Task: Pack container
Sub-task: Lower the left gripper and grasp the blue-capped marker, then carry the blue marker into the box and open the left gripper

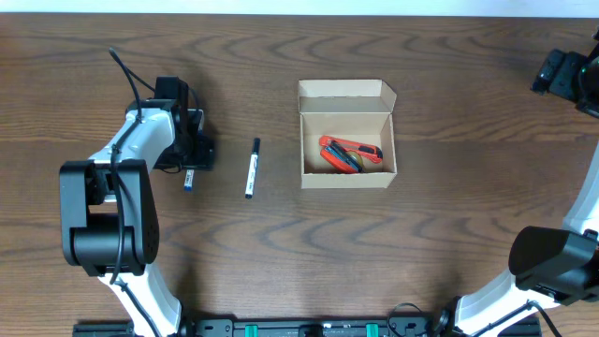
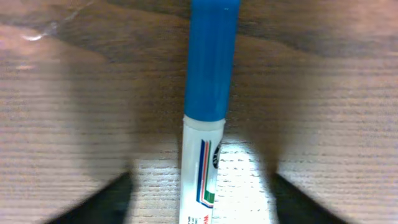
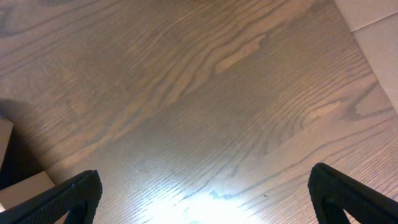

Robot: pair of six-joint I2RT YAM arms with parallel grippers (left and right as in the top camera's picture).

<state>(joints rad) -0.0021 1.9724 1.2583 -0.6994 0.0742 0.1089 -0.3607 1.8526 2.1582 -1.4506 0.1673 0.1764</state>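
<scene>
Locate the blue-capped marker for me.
Overhead, the blue-capped marker lies on the table's left side beneath the left gripper, just left of the black-capped marker. The left wrist view shows it between the open jaws, a gap on each side.

The small tan rectangular cardboard box (image 1: 347, 181) stands open on the tabletop (image 1: 449, 234), with its lid flap folded back and red-orange objects (image 1: 348, 150) inside.

A dark brown wood-grain desk (image 1: 440, 234) filled the view. A pale strip (image 1: 374, 6) edged its far side, and glare (image 3: 205, 205) whitened the grain.
</scene>
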